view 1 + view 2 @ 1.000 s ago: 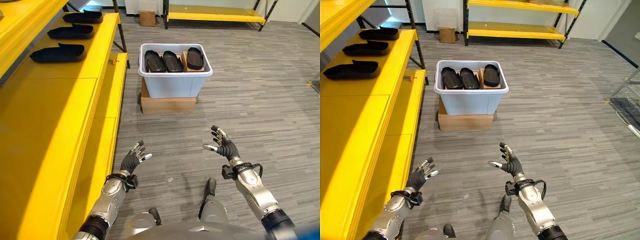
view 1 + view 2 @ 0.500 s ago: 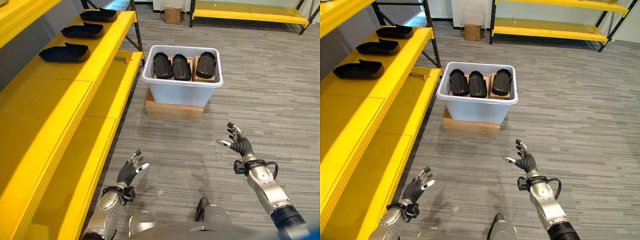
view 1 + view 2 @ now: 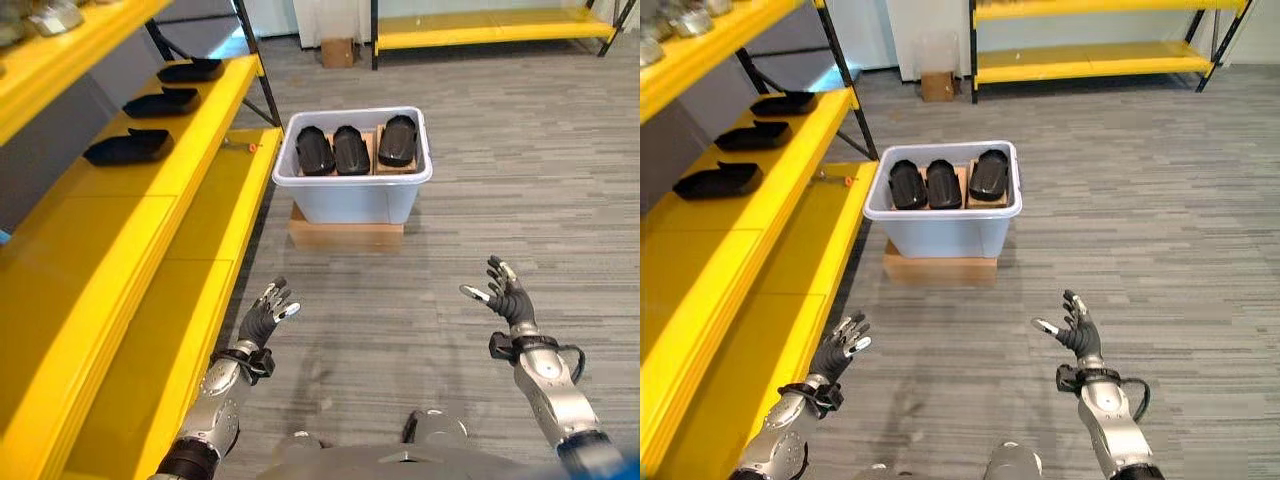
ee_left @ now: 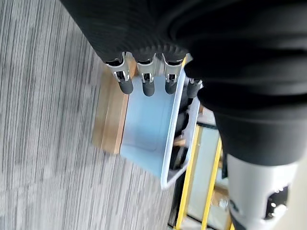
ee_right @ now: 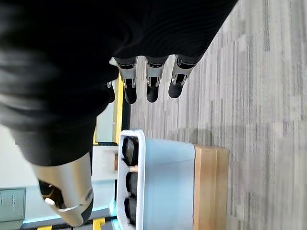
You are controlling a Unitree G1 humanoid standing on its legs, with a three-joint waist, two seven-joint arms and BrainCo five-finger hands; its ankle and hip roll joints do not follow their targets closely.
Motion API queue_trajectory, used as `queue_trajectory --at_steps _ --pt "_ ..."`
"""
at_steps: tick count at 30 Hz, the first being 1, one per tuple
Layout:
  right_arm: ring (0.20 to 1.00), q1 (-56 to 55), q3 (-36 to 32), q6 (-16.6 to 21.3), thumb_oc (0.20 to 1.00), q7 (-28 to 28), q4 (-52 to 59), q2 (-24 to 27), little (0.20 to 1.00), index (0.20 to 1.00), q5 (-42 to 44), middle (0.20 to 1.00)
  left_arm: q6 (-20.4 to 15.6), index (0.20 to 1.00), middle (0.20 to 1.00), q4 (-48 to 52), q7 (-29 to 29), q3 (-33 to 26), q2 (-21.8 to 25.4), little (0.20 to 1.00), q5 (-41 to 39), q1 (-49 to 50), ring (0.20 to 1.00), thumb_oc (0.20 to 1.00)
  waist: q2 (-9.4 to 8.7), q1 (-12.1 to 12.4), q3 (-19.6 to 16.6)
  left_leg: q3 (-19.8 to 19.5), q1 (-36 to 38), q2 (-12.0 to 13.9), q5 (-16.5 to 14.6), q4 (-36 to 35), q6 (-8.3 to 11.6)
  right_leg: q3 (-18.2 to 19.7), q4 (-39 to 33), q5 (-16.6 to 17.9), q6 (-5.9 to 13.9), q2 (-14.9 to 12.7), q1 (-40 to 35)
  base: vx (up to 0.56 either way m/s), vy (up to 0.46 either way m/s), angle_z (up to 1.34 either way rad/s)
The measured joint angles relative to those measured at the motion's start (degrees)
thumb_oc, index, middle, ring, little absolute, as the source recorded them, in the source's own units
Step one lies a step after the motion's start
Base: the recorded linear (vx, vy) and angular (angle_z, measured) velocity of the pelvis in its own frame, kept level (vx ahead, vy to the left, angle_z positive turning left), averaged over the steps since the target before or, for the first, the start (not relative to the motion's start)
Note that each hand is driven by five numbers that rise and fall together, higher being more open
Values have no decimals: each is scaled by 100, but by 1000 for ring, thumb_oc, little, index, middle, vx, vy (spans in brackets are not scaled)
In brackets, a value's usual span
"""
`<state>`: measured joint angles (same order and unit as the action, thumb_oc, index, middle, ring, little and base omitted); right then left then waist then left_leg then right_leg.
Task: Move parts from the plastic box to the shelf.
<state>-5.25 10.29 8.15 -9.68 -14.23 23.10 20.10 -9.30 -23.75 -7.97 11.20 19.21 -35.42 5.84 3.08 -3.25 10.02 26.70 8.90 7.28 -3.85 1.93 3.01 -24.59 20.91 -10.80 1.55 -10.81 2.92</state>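
Note:
A pale blue plastic box (image 3: 352, 196) stands on a flat cardboard carton (image 3: 345, 236) on the floor ahead; three black moulded parts (image 3: 351, 150) lie side by side in it. Three more black parts (image 3: 128, 147) rest in a row on the yellow shelf (image 3: 150, 210) at my left. My left hand (image 3: 262, 318) hovers low beside the shelf's edge, fingers straight, holding nothing. My right hand (image 3: 506, 297) is raised over bare floor at the right, open and empty too. Both hands are well short of the box. The box (image 4: 152, 139) also shows past the left fingers (image 4: 146, 86).
A second yellow rack (image 3: 480, 28) runs along the far wall, with a small cardboard box (image 3: 337, 51) on the floor beside it. A higher yellow shelf (image 3: 60, 45) at the upper left carries metal pieces. Grey striped carpet (image 3: 500, 190) lies between me and the box.
The whole picture has shifted, so the camera moved; the box now sits slightly lower in view. Both hands stay open and empty, the right one farther to the right.

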Motion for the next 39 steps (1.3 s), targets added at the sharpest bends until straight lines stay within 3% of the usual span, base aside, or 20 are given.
queue_trajectory --at_steps 1,2,3,4,5,7,8,9,10,11,12,13,14,20,23,29,33,36,38,39 --pt "1000 -17 210 1 1000 10 -46 -24 1000 1000 1 1000 -2 1000 1000 49 63 -8 -21 1000 -2 220 1000 1000 93 162 13 151 66 179 -68 149 105 -2 420 -315 -99 177 -51 392 232 -49" --pt "1000 -74 446 13 1000 62 -102 -256 1000 1000 -3 1000 -23 1000 1000 54 85 0 199 1000 -1 412 1000 1000 -337 373 48 82 -245 209 -276 1359 351 273 -32 -485 -586 132 -541 282 208 -31" --pt "1000 16 486 15 1000 101 -152 -279 1000 1000 -2 1000 -19 1000 1000 -184 137 -46 123 1000 0 463 1000 1000 -419 390 59 -160 -718 510 -517 1635 466 421 -452 -220 -439 245 -752 244 208 -19" --pt "1000 101 461 33 1000 113 -116 -265 1000 1000 -1 1000 -14 1000 1000 -194 148 -4 121 1000 3 552 1000 1000 -387 399 68 -325 -910 622 -366 1123 534 703 -667 -118 -257 309 -763 148 155 -11" --pt "1000 211 431 33 1000 150 -118 -205 1000 1000 -2 1000 -9 1000 1000 -180 160 31 95 1000 4 602 1000 1000 -341 450 117 -408 -1030 732 -86 616 514 827 -737 -28 -218 330 -716 177 201 -46" --pt "1000 407 378 32 1000 274 -124 -64 1000 1000 -1 1000 -13 1000 1000 -205 171 31 -51 1000 3 621 1000 1000 -57 421 185 -437 -1093 1048 459 -114 467 1087 -798 -6 -67 362 -681 189 207 -73" --pt "1000 422 382 30 1000 326 -124 13 1000 1000 1 1000 -45 1000 1000 -206 175 23 -90 1000 5 591 1000 1000 33 408 170 -494 -1057 1098 537 -219 475 1215 -755 -26 -46 334 -634 214 218 -85" --pt "1000 412 381 22 1000 351 -126 54 1000 1000 3 1000 -94 1000 1000 -207 178 7 -90 1000 5 534 1000 1000 35 403 178 -541 -988 1065 542 -224 472 1309 -675 -60 7 234 -572 244 327 -97" --pt "1000 357 378 10 1000 408 -115 139 1000 1000 5 1000 -139 1000 1000 -214 183 -37 -70 1000 24 382 1000 1000 51 380 199 -515 -831 858 596 -76 385 1245 -604 -4 237 17 -539 270 353 -78" --pt "1000 155 431 -45 1000 441 -2 104 1000 1000 102 1000 -155 1000 1000 -248 190 -89 38 1000 50 138 1000 1000 -222 366 280 -492 -798 617 911 0 271 1266 -714 121 476 -283 -666 261 327 -49" --pt "1000 65 466 -68 1000 481 19 -92 1000 1000 116 1000 -176 1000 1000 -227 186 -89 230 1000 73 -35 1000 1000 -515 379 289 -454 -791 401 924 -1 222 1183 -836 255 539 -448 -716 174 160 -5" --pt "1000 65 466 -68 1000 481 19 -92 1000 1000 116 1000 -176 1000 1000 -227 186 -89 230 1000 73 -35 1000 1000 -515 379 289 -454 -791 401 924 -1 222 1183 -836 255 539 -448 -716 111 96 -2" --pt "1000 93 526 -67 1000 491 62 -303 1000 1000 119 1000 -191 1000 1000 -243 188 -42 438 1000 120 -128 1000 1000 -661 422 306 -447 -791 287 915 20 156 1089 -903 466 611 -522 -733 63 59 1" --pt "1000 650 767 -8 1000 505 261 -191 1000 1000 120 1000 -299 1000 1000 -190 201 340 475 1000 287 -408 1000 1000 -427 588 529 -524 -1057 249 836 194 99 832 -1173 591 691 -530 -728 47 54 6" --pt "1000 918 812 29 1000 513 354 -18 1000 1000 128 1000 -346 1000 1000 74 208 521 355 1000 287 -544 1000 1000 -200 601 866 -690 -1549 525 726 699 149 808 -1237 529 718 -330 -563 -3 95 7" --pt "1000 971 826 36 1000 536 326 38 1000 1000 334 1000 -275 1000 1000 225 183 373 362 1000 96 -770 1000 1000 -312 740 1153 -683 -1886 500 441 1146 63 869 -1126 571 696 -433 -368 87 123 -2" --pt "1000 999 728 4 1000 463 392 11 1000 1000 332 1000 -33 1000 1000 49 -165 60 344 1000 92 -623 1000 1000 -435 934 1052 -724 -1786 267 -41 1522 -48 814 -1173 588 694 -655 -708 242 238 9" --pt "1000 962 614 -37 1000 314 362 -87 1000 1000 329 1000 119 1000 1000 -573 -495 -22 149 1000 103 -368 1000 1000 -621 960 558 -827 -1597 -282 -355 1543 -323 947 215 633 698 -1341 -133 217 246 0" --pt "1000 922 590 -41 1000 273 336 -226 1000 1000 325 1000 110 1000 1000 -842 -594 -48 102 1000 105 -217 1000 1000 -692 925 342 -699 -1454 -497 -621 1677 -481 1211 1223 1091 711 -1746 372 199 51 -19" --pt "1000 857 604 -53 1000 297 278 -346 1000 1000 323 1000 116 1000 1000 -882 -586 -32 113 1000 99 -74 1000 1000 -690 893 298 -596 -1163 -468 -669 1484 -512 1366 1762 1096 827 -1743 677 97 -114 -36"
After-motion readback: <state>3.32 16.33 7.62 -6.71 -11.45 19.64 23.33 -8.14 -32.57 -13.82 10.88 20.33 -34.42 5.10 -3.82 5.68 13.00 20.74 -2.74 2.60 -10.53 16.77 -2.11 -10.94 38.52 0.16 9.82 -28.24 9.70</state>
